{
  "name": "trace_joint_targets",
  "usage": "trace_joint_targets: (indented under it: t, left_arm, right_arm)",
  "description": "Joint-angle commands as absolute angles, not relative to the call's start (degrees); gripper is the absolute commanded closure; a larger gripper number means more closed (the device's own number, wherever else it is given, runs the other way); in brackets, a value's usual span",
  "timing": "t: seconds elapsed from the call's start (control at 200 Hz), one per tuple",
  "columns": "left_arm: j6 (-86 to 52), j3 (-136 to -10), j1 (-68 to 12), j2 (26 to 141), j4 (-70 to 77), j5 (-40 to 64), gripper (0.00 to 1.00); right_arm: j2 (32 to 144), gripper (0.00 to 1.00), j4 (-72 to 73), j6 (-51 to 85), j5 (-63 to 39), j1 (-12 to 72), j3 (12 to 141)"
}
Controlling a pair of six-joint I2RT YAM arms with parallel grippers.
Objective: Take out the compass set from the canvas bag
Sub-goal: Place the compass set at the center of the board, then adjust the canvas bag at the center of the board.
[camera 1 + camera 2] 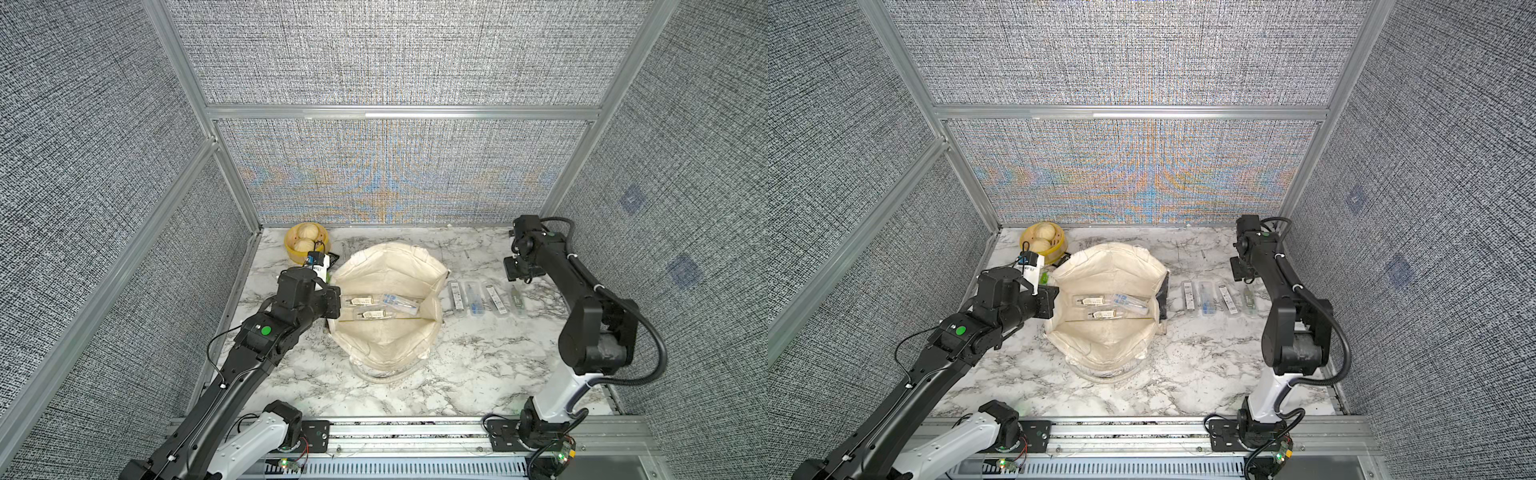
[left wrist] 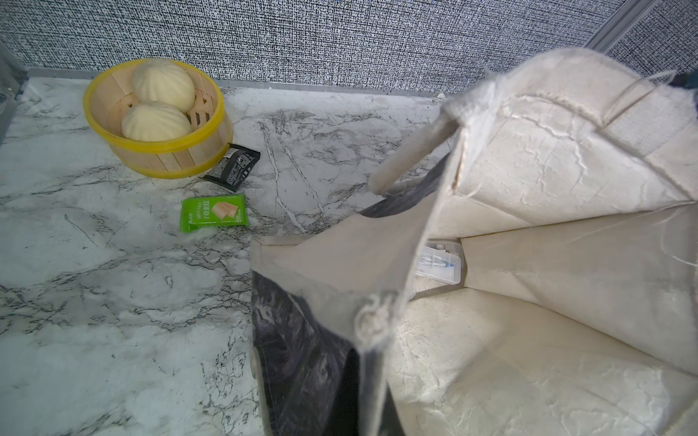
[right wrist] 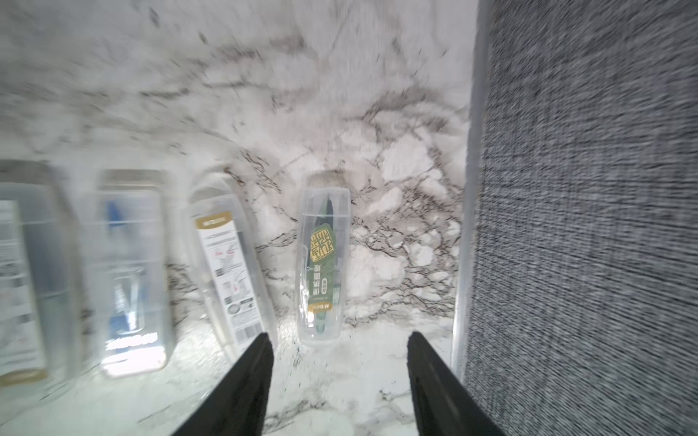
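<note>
fingers (image 3: 245,389) apart, empty | green-label case (image 3: 325,264) flat on marble table (image 3: 340,113)

The canvas bag (image 1: 388,338) is matt, coarse cream cloth on a smooth, glossy marble-patterned table (image 1: 478,365). The compass set cases (image 3: 325,264) are clear shiny plastic with paper labels; the basket (image 2: 166,160) has bare wooden slats and a yellow rim, possibly plastic.

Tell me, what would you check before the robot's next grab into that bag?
1. Mouth of the canvas bag open: ok, lining shows.
2. Rim pinched by the left gripper: ok.
3. The right gripper open and empty: ok.
4. Bag emptied: not ok, three clear cases lie inside.
5. Row of four cases on the table lies apart from the bag: ok.
6. Right gripper over the bag: not ok, it hangs above the row's far end.
</note>
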State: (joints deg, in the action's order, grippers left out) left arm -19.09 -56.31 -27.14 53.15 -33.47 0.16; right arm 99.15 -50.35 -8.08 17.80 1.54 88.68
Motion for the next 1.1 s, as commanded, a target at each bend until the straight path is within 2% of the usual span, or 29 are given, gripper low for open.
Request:
trace_joint_targets:
  t: [0.0, 0.2, 0.325, 0.555, 0.75, 0.93, 1.095]
  left_arm:
    - [-18.8, -56.2, -27.0, 53.1, -31.8, 0.2, 1.00]
    - [-19.6, -56.0, -27.0, 53.3, -32.2, -0.4, 1.00]
    - [-19.1, -57.5, -27.1, 54.2, -33.9, -0.7, 1.00]
    - [-18.1, -59.6, -27.1, 55.3, -36.5, -1.9, 1.00]
    - [-17.6, -60.1, -27.0, 55.4, -36.9, -2.9, 1.00]
    - [-16.3, -60.9, -27.0, 55.7, -38.5, -3.9, 1.00]
    - [-15.1, -60.9, -27.0, 56.0, -39.7, -4.1, 1.00]
  right_arm:
    - [92.0, 0.42, -53.8, -9.2, 16.8, 7.7, 89.0]
    - [76.6, 0.45, -46.4, -13.4, 6.3, 29.3, 81.3]
    - [71.9, 0.45, -44.9, -16.2, 7.1, 39.8, 79.3]
    - [74.6, 0.46, -47.6, -17.8, 11.8, 41.4, 87.0]
    - [87.0, 0.47, -46.2, -17.6, 7.1, 41.5, 96.8]
    - [100.0, 0.47, -51.3, -21.9, 9.1, 42.1, 112.1]
    - [104.0, 0.46, -52.8, -28.2, 8.3, 44.3, 116.8]
